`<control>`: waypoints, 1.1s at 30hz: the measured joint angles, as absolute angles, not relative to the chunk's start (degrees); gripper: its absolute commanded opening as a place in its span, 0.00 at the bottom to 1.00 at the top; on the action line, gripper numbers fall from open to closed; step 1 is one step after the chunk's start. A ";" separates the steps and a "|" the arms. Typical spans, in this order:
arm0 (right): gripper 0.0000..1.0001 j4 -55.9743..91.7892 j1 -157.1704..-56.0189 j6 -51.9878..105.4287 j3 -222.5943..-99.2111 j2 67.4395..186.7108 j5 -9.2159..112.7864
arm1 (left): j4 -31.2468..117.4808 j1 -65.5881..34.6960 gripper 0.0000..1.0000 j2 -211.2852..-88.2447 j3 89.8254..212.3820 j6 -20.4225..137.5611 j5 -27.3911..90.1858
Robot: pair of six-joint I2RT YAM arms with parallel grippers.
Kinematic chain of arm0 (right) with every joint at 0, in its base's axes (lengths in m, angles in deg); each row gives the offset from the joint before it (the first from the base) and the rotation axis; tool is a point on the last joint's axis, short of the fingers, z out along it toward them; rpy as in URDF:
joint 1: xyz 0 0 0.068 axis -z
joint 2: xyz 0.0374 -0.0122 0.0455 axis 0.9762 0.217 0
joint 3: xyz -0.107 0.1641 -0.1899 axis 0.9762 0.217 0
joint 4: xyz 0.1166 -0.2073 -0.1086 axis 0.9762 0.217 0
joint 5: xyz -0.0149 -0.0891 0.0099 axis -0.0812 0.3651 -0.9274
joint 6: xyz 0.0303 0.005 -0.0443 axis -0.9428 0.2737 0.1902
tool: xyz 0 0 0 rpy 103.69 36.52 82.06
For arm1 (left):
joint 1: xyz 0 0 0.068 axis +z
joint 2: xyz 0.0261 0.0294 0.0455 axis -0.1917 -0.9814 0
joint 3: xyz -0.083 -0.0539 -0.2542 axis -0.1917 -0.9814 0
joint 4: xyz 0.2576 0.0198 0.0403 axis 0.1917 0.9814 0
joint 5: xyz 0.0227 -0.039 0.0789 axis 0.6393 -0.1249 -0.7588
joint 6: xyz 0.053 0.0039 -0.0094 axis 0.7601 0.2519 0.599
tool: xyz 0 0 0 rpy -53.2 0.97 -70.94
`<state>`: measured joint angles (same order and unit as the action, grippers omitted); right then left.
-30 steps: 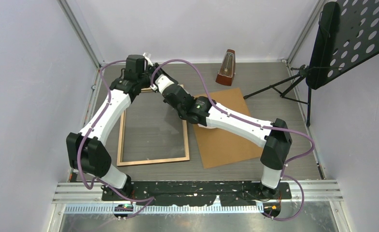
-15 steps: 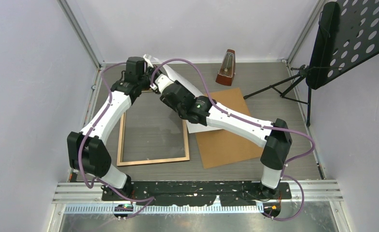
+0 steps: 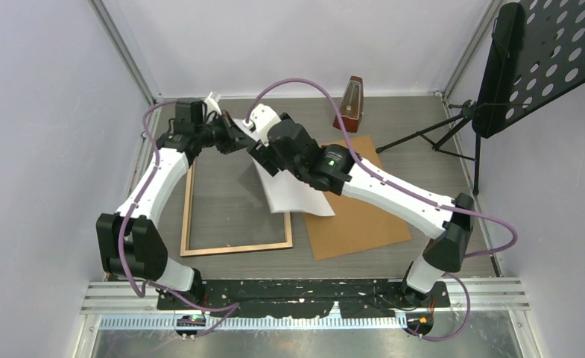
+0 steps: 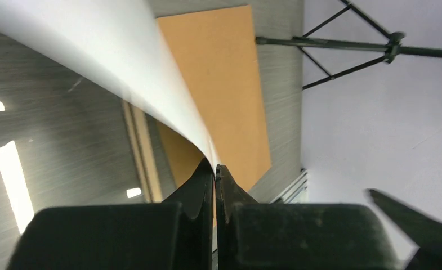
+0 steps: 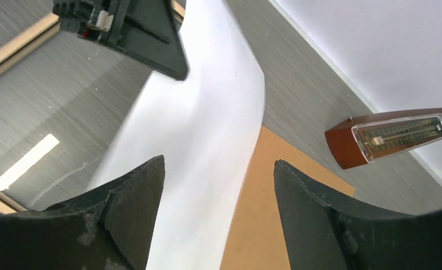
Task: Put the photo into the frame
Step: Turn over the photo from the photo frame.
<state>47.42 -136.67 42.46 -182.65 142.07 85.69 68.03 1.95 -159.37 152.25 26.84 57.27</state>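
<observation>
The photo (image 3: pixel 295 191) shows its white reverse and hangs curved from the far side of the table over the frame's right rail and the brown board. My left gripper (image 3: pixel 238 140) is shut on its upper edge; in the left wrist view the sheet (image 4: pixel 123 62) bends away from the closed fingertips (image 4: pixel 206 175). My right gripper (image 3: pixel 265 159) is open just above the sheet (image 5: pixel 207 140), touching nothing, with the left gripper (image 5: pixel 151 39) beyond it. The frame (image 3: pixel 185 216) lies flat, wood-coloured side up, on the left of the table.
A brown hardboard sheet (image 3: pixel 360 220) lies right of the frame, partly under the photo. A metronome (image 3: pixel 349 104) stands at the back. A black music stand (image 3: pixel 531 63) with tripod legs (image 3: pixel 423 138) fills the right rear. Walls close in on both sides.
My right gripper has opened, let go of the photo and drawn back. My left gripper has shut on the photo's edge and shifted left; the sheet has swung down over the frame's right side.
</observation>
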 measured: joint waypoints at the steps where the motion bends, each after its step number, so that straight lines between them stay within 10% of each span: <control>1: 0.77 47.40 -136.65 42.40 -182.54 141.04 85.47 | 68.60 2.91 0.00 -159.02 151.58 28.50 58.05; 33: 0.78 47.77 -133.13 40.39 -176.97 137.30 77.36 | 97.45 25.86 0.00 -166.43 149.96 74.77 61.05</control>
<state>47.77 -133.13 40.39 -176.97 137.30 77.36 97.45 25.86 -166.43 149.96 74.77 61.05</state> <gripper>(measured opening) 0.781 0.001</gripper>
